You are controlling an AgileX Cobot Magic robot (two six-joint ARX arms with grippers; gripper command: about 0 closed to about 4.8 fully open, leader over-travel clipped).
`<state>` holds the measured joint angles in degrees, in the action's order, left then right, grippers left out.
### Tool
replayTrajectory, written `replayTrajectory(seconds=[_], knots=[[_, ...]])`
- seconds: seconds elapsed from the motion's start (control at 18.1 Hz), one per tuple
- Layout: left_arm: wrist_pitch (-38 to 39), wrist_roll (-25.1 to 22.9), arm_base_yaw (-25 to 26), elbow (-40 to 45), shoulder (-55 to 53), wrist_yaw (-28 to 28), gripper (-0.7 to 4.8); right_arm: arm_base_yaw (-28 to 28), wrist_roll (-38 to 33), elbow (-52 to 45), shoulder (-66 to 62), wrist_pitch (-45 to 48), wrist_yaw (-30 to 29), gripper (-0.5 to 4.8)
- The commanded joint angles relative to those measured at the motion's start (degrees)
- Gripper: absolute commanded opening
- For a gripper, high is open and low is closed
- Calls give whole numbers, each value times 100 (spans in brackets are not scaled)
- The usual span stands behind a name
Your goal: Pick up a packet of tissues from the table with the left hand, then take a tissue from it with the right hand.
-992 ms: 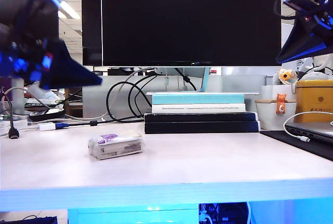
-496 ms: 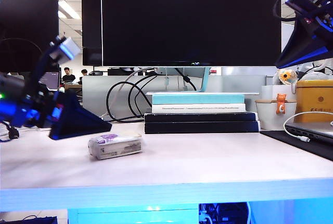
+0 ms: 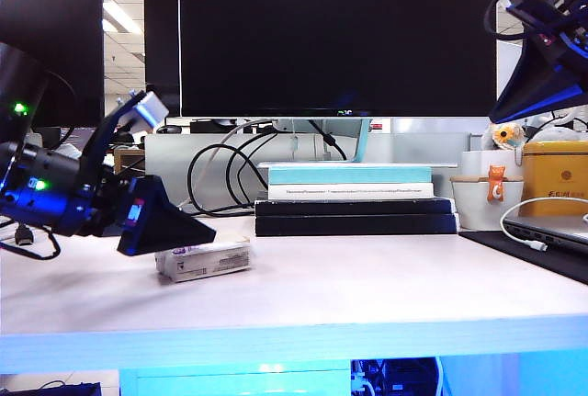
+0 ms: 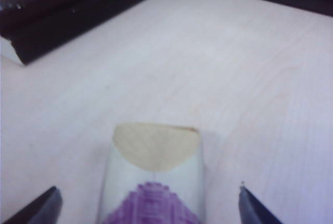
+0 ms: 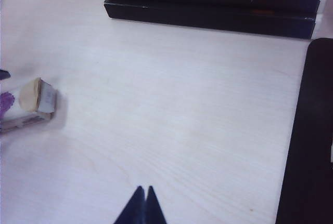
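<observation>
The small whitish plastic packet of tissues (image 3: 204, 259) with a purple top patch lies flat on the pale wood-grain table (image 3: 367, 295), left of centre. The black wedge-shaped left gripper (image 4: 148, 206) straddles it, jaws spread, not grasping. The right gripper (image 5: 140, 203) hangs high at far right, clenched and empty.

An open-plan office: a large monitor (image 3: 336, 36) stands on the desk (image 3: 367, 290) behind stacked books (image 3: 354, 198), with ceiling strip lights (image 3: 122, 17) and further workstations beyond.
</observation>
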<state>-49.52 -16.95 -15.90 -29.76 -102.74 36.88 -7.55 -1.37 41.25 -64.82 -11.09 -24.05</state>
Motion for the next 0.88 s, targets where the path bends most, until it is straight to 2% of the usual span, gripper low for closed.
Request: replayTrajectory(seconds=[0.06,0.44,0.66,0.88], knots=[[87,0,-33,-15,-13,26,479,0,101,33,-7,85,15,-5],[160,-20,-70,-17,-26,-289,479,-2,127,33,-20,151,208,-5],[229,-15,-87,-55,-208,-254,479,-4,125,33,-22,181,208,-5],[223,-24,-433,-247,-503,-612,479,-4,125,33,-24,188,208,-5]])
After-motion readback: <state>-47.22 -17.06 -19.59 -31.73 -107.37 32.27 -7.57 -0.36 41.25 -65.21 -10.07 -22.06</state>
